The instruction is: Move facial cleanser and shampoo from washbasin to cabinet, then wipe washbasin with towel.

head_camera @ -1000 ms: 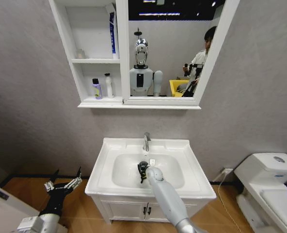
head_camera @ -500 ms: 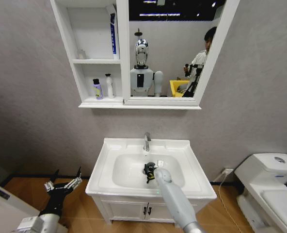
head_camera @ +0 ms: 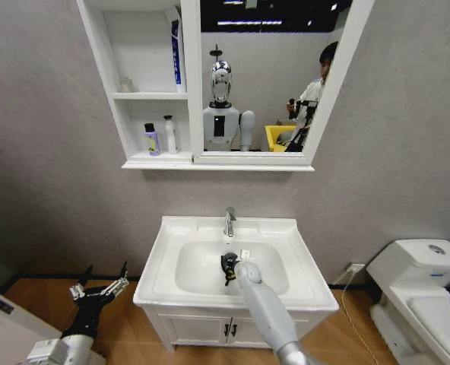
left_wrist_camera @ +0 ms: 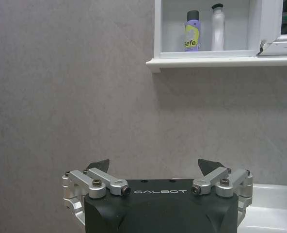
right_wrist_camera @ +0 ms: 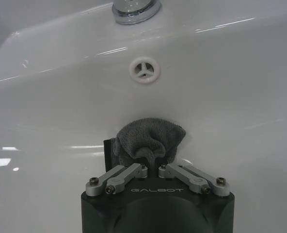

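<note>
The white washbasin (head_camera: pixel 293 281) stands centred below me. Inside its bowl, my right gripper (head_camera: pixel 227 267) is shut on the dark grey towel (right_wrist_camera: pixel 148 140) and presses it against the bowl's wall (right_wrist_camera: pixel 240 97), just below the overflow hole (right_wrist_camera: pixel 143 69). The bunched cloth hides the fingertips. The white cabinet (head_camera: pixel 111 76) with its mirror hangs above. On its lowest shelf stand a purple bottle (head_camera: pixel 151 139) (left_wrist_camera: pixel 192 31) and a white bottle (head_camera: pixel 169 134) (left_wrist_camera: pixel 217 26). A tall blue-and-white tube (head_camera: pixel 176 49) stands in the top compartment. My left gripper (head_camera: pixel 99 287) (left_wrist_camera: pixel 154 167) hangs open and low, left of the basin.
The chrome tap (head_camera: pixel 229 220) rises at the basin's back edge. A white two-door vanity (head_camera: pixel 202 331) sits under the basin, and a white toilet (head_camera: pixel 419 281) stands to the right. Wooden floor shows at the lower left.
My right gripper swept the towel to the right across the bowl, then back to the left. The left arm has stayed still.
</note>
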Controlling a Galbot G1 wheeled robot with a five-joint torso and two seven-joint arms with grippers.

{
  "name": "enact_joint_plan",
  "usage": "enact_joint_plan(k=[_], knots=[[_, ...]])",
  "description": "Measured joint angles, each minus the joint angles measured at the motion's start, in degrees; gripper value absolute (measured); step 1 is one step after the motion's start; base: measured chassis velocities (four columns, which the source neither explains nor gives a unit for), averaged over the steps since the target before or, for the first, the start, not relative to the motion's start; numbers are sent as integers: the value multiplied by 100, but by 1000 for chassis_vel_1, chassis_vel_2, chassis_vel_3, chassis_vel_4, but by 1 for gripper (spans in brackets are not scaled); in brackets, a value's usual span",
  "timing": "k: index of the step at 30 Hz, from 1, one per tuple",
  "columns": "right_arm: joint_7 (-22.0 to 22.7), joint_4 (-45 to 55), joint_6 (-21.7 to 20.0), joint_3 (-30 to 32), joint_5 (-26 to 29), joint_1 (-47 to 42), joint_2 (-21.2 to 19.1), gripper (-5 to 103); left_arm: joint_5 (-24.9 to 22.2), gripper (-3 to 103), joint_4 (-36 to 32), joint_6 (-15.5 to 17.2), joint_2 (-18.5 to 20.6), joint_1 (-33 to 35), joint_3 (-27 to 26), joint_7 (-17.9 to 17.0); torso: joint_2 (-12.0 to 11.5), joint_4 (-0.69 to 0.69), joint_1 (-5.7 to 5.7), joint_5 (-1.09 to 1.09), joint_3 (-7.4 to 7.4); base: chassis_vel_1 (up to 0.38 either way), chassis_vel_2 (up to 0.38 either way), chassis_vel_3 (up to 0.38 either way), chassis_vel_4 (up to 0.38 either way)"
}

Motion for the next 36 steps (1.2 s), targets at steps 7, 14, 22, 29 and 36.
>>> enact_joint_plan(k=[7,14,22,29,36], knots=[[-35,3,29,73,-32,-64,-59,5,0,100,0,0,0,0,0,0,0,6,0,3,-1,0,0,0,0],[60,316,2,304,62,-298,-469,5,0,100,0,0,0,1,0,0,1,2,-1,1,-2,0,0,0,0],[303,1045,-78,689,235,-872,-943,5,0,100,0,0,0,0,0,0,1,6,-1,1,-2,0,0,0,0],[335,1811,170,922,-111,-1381,-1236,5,0,100,0,0,0,0,0,0,-2,-3,1,4,2,0,0,0,0],[-132,2370,1030,1043,-316,-1437,-1499,5,0,100,0,0,0,0,1,0,-3,-6,3,0,2,0,0,0,0]])
